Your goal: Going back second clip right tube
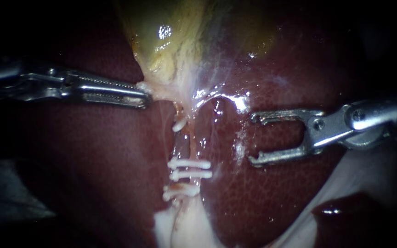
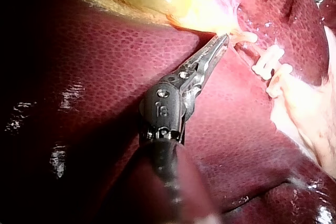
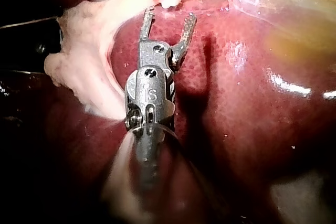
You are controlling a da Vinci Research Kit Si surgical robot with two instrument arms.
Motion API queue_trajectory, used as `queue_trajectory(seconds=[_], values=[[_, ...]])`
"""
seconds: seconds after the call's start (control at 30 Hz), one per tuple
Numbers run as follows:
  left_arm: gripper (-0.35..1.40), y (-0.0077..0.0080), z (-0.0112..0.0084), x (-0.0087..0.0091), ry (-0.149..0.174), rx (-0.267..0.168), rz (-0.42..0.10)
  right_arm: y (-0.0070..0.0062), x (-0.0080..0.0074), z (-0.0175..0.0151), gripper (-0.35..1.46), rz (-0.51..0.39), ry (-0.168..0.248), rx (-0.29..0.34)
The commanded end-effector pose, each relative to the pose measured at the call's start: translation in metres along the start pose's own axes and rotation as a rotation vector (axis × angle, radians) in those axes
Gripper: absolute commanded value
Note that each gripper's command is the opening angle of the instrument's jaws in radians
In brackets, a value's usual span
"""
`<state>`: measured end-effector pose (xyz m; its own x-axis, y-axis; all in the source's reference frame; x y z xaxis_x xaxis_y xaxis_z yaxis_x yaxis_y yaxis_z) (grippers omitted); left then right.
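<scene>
Gripping tissue below gallbladder with left instrument, jaws clamped. Holding right instrument over liver, jaws apart, beside clips on tubes.

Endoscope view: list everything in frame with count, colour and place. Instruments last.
liver: one, dark red, behind everything.
gallbladder: one, yellowish, top centre.
tubes: two, reddish-brown, running down from the gallbladder at centre.
clips: four, white, across the tubes; one high, two together midway, one lowest.
pale tissue: one patch, whitish, at the tubes' lower ends.
left instrument: one, metal, from the left; jaws shut on the gallbladder's pale lower edge.
right instrument: one, metal, from the right; jaws open over the liver, clear of the tubes.
</scene>
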<state>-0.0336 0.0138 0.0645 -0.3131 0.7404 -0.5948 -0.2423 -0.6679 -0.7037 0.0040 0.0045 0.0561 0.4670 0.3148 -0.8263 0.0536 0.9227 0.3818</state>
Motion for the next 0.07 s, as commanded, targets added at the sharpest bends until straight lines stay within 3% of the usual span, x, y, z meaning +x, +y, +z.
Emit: queue_trajectory(seconds=[0.03,0.07], values=[[-0.35,0.0001,-0.0003,0.0001,0.000,-0.002,0.001,-0.0001,0.0000,0.0000,0.50,0.000,0.001,0.007],[-0.35,0.0001,-0.0005,0.0001,0.000,-0.003,0.000,-0.0001,0.0000,0.0001,0.50,0.000,0.002,0.009]])
